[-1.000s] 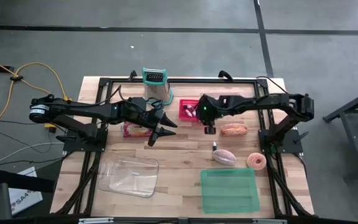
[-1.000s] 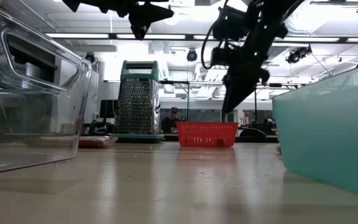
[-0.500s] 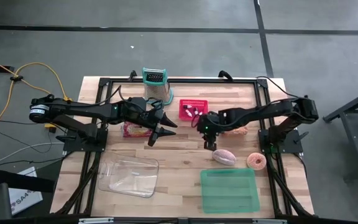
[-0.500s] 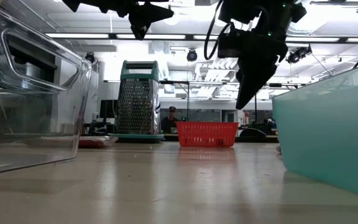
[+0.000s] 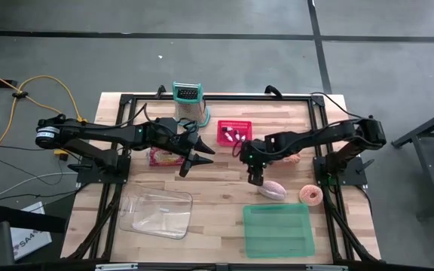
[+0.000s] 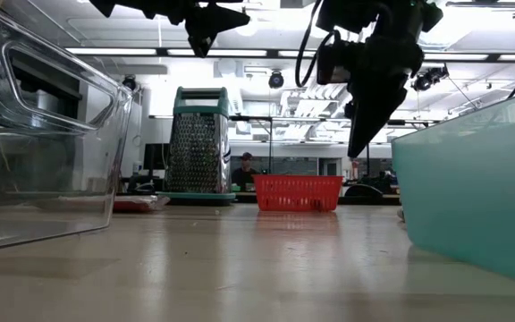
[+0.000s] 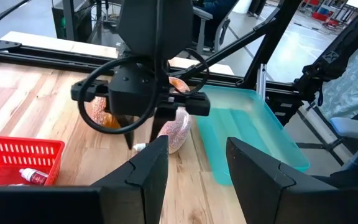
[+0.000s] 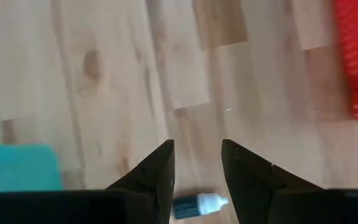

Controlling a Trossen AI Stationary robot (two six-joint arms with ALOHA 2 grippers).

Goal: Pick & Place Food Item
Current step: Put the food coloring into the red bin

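High view: the right tool (image 5: 256, 179), fingers parted and holding nothing, hangs over the wooden table (image 5: 224, 197) just beside the pink speckled oval pastry (image 5: 272, 189) and a small white bottle (image 8: 194, 203); the left tool (image 5: 187, 167), released, hovers beside the red mesh basket (image 5: 232, 133).

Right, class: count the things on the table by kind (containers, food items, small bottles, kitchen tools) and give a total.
Containers: 3 (clear tub, teal tub, red basket)
Food items: 4 (pink loaf, doughnut, bun, red packet)
Small bottles: about 5 (basket bottles, table bottle)
Kitchen tools: 1 (grater)
Total: about 13
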